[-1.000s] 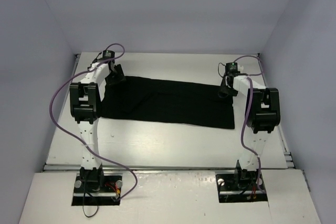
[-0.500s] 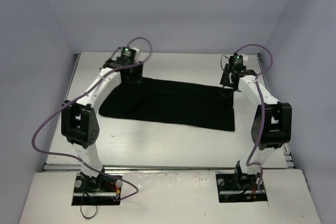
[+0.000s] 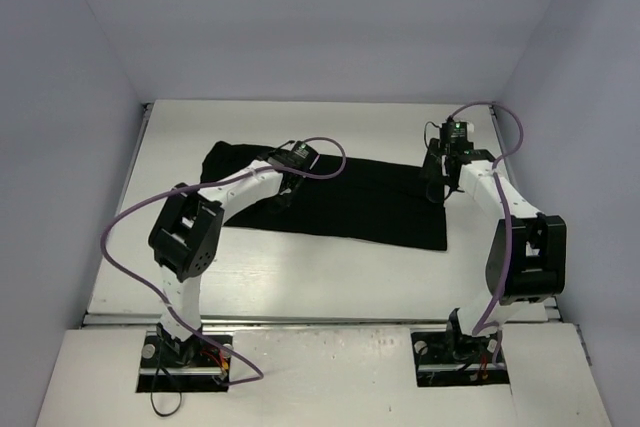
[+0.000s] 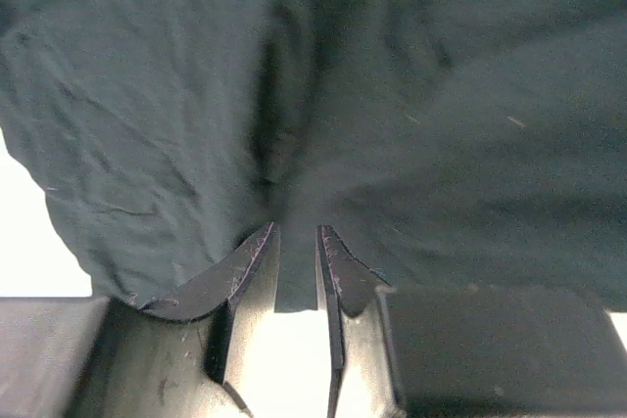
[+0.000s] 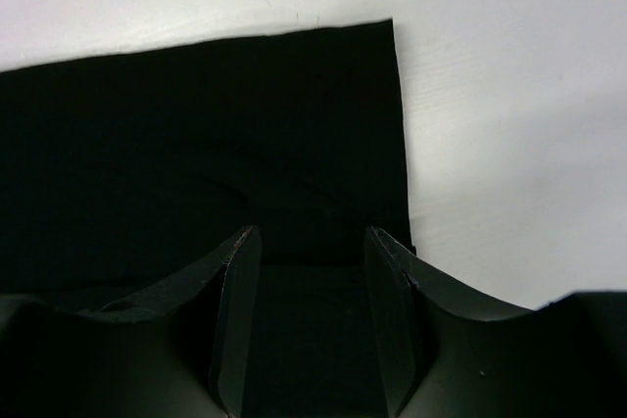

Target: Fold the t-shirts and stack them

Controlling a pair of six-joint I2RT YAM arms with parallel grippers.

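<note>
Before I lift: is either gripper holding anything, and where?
Left gripper, slightly open over the t-shirt's left half, holds nothing; right gripper, open over the right edge, holds nothing.

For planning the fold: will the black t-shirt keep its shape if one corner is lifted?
Probably not: the t-shirt lies flat and wrinkled, so it should drape limply. It looks thin, likely light. Pushed, it would probably bunch like its creases.
</note>
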